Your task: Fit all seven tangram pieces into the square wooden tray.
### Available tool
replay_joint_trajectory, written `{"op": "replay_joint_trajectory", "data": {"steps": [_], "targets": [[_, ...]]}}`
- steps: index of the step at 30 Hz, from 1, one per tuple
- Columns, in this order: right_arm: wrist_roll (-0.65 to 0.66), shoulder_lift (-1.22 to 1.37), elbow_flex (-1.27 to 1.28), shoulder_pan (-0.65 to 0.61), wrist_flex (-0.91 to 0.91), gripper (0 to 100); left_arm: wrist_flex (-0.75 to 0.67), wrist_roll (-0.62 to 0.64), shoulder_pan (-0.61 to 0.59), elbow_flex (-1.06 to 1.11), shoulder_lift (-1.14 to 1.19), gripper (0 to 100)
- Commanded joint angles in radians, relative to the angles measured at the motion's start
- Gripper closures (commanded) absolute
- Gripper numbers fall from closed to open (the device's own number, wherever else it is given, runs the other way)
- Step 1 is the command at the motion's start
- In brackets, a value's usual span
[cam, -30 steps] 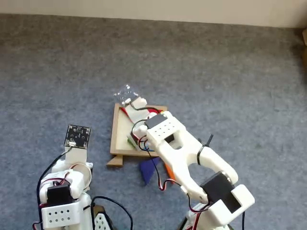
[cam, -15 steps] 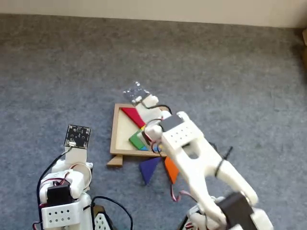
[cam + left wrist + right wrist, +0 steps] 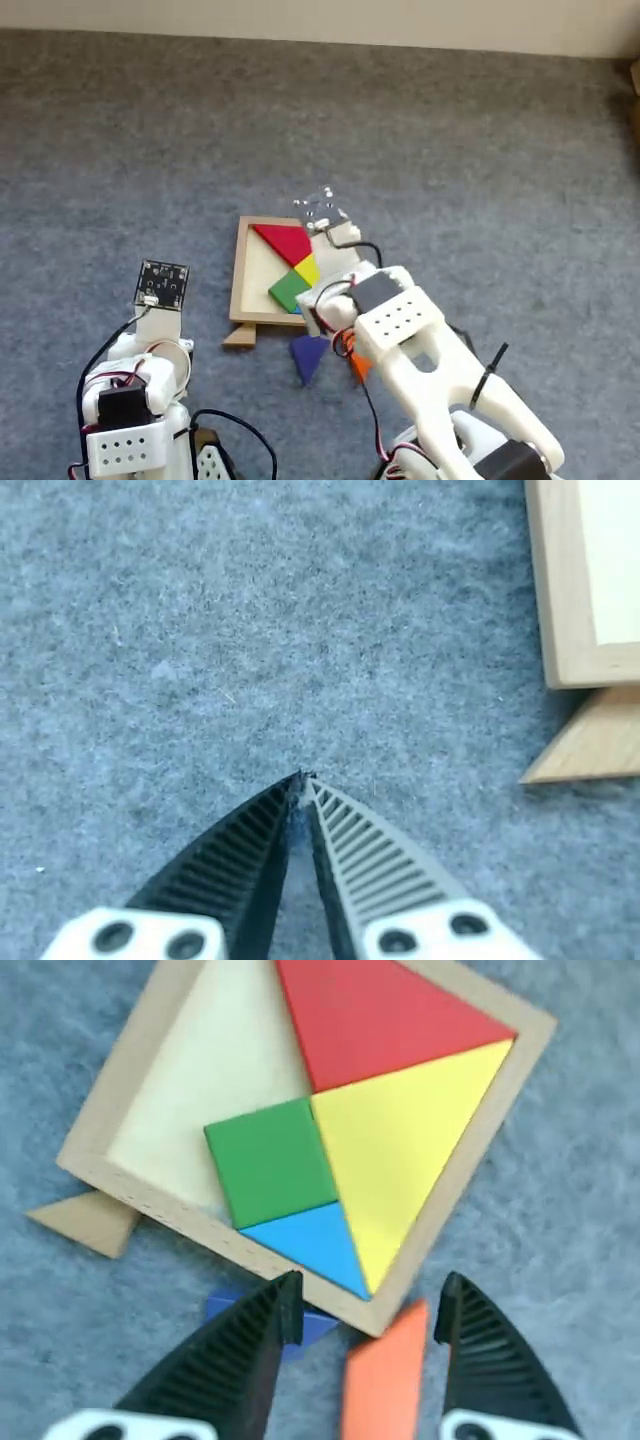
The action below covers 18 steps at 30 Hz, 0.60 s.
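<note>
Nearest the bases, found left gripper point(image 3: 305, 777) closed on nothing, tips over bare carpet point(image 3: 200, 630), near a wood-coloured triangle point(image 3: 590, 745) lying against a corner of the square wooden tray point(image 3: 560, 580). Further out, found right gripper point(image 3: 370, 1290) spread wide and empty, straddling the orange piece point(image 3: 385, 1380) just beside the tray rim, indigo triangle point(image 3: 308, 355) close by. Beyond, counted red triangle point(image 3: 370, 1010), yellow triangle point(image 3: 410, 1140), green square point(image 3: 270, 1160) and blue triangle point(image 3: 305, 1245) seated inside. Judged risk of pinching the rim on a skewed close, of nudging the tray and unseating fitted pieces, of skidding the thin orange piece across carpet. Read no brand, label or writing.
</note>
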Motion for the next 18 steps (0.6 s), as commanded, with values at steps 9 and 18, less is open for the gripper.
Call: {"op": "replay_joint_trajectory", "data": {"steps": [9,18], "targets": [[-0.204,-0.044,-0.008,-0.031,0.008,77.7,0.006,0.009,-0.004,0.021,-0.047,99],[-0.101,0.056,-0.016,0.05,0.199,77.4,0.006,0.009,-0.004,0.021,-0.047,99]]}}
